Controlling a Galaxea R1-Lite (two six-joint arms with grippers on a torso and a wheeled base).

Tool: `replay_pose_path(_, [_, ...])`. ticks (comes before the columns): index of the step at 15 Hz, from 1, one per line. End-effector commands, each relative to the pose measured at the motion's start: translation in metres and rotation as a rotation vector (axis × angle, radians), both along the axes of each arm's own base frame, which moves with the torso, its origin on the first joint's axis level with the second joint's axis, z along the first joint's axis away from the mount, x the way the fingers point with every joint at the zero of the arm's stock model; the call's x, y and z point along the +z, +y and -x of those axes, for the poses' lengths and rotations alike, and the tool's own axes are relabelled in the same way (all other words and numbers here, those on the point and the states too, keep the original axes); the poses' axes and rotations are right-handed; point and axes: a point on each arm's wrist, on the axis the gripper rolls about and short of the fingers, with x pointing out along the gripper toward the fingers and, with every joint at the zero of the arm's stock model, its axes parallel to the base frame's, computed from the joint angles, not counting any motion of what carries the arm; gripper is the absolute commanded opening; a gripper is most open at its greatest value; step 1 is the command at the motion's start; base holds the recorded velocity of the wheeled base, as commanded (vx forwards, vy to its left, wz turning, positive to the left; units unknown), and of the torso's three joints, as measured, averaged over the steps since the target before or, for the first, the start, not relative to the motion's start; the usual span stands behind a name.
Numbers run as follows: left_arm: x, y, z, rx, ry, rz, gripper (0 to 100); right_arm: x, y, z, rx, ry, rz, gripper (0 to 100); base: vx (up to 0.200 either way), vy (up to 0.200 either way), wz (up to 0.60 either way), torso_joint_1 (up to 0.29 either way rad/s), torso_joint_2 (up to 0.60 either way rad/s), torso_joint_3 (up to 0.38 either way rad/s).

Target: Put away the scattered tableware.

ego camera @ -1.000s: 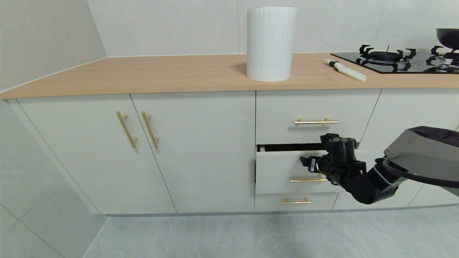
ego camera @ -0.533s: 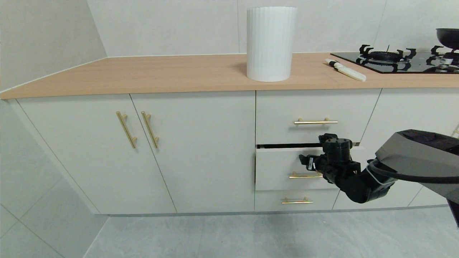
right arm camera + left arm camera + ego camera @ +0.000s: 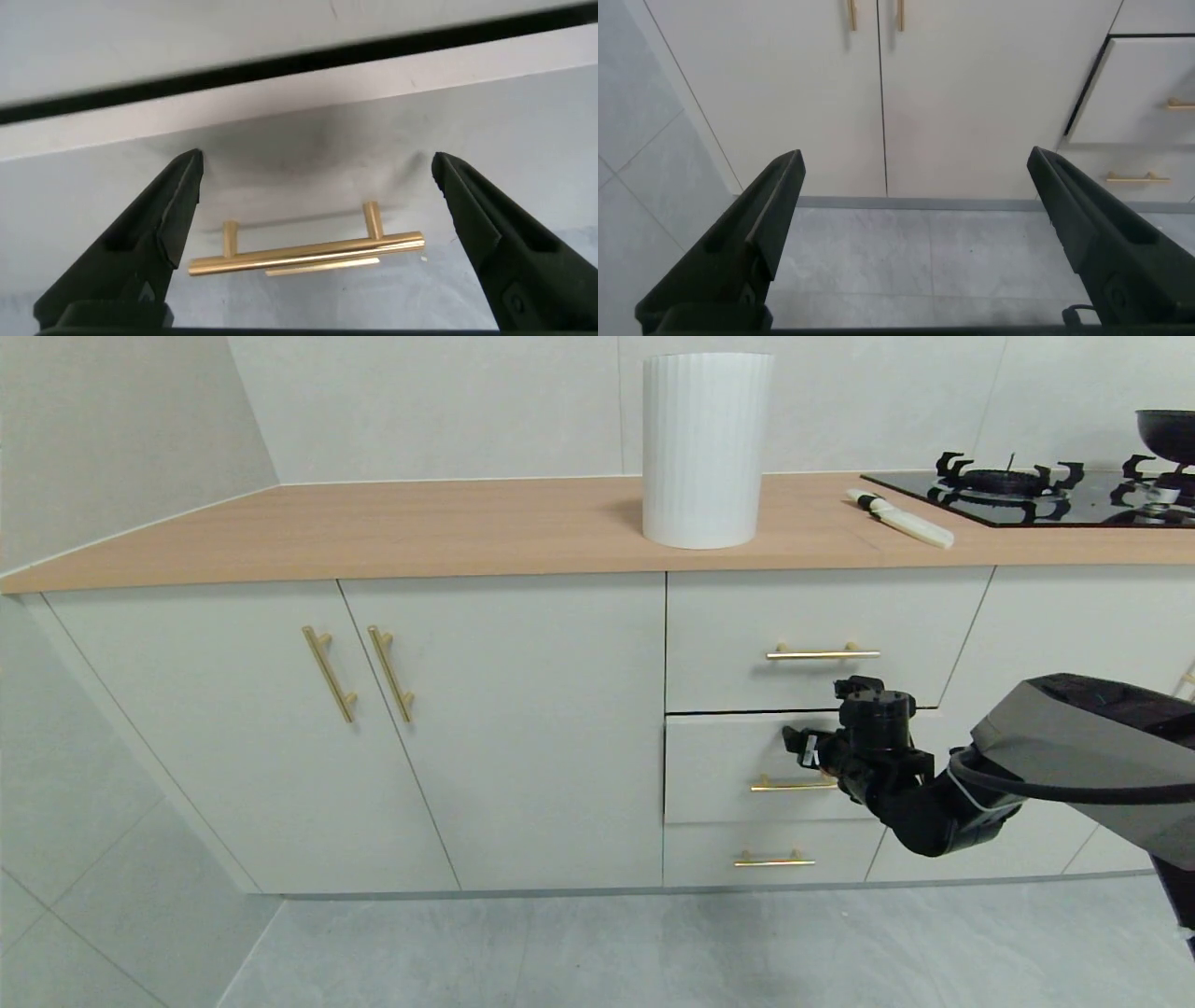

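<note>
1. At the middle drawer, my right gripper sits close to the front, just above the handle. Its jaws stand wide apart and grip nothing. Whether I touch the panel I cannot tell.
2. That drawer is nearly flush, with only a thin dark slit along its top edge. I judge the step in hand to be shutting it.
3. The next move, as I see it, calls for a short, straight push on the front until the slit is gone. Then I should back off cleanly, since the handle lies between my spread fingers and could snag.
4. My left gripper hangs low, jaws also wide apart and empty, facing the floor and the doors.
5. Up on the counter a knife lies between the cylinder and the stove, well apart from both grippers. I take it for tableware not yet put away.
6. In the way: the counter's edge juts out above my right arm, so reaching the knife means backing out and rising first. The stove's grates sit close beside the knife.
</note>
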Motion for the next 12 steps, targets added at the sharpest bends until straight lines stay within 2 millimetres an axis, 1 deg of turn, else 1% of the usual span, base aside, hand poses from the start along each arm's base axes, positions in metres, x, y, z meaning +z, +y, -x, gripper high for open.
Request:
replay_pose_path(1, [0.0001, 0.0000, -0.0001, 0.001, 0.001, 0.001, 100, -0.0028, -0.0006, -0.0067, -0.015, -0.011, -0.003, 100, 0.000, 0.000, 0.00, 0.000, 0.00, 0.000])
replay_pose_path(4, [0.0001, 0.0000, -0.0001, -0.001, 0.001, 0.001, 100, -0.0019, -0.0026, -0.0122, -0.045, -0.030, -0.010, 100, 0.000, 0.000, 0.00, 0.000, 0.00, 0.000])
replay_pose_path(12, [0.0001, 0.0000, -0.0001, 0.001, 0.001, 0.001, 100, -0.0009, -0.0036, -0.0137, -0.049, -0.034, -0.013, 100, 0.000, 0.000, 0.00, 0.000, 0.00, 0.000])
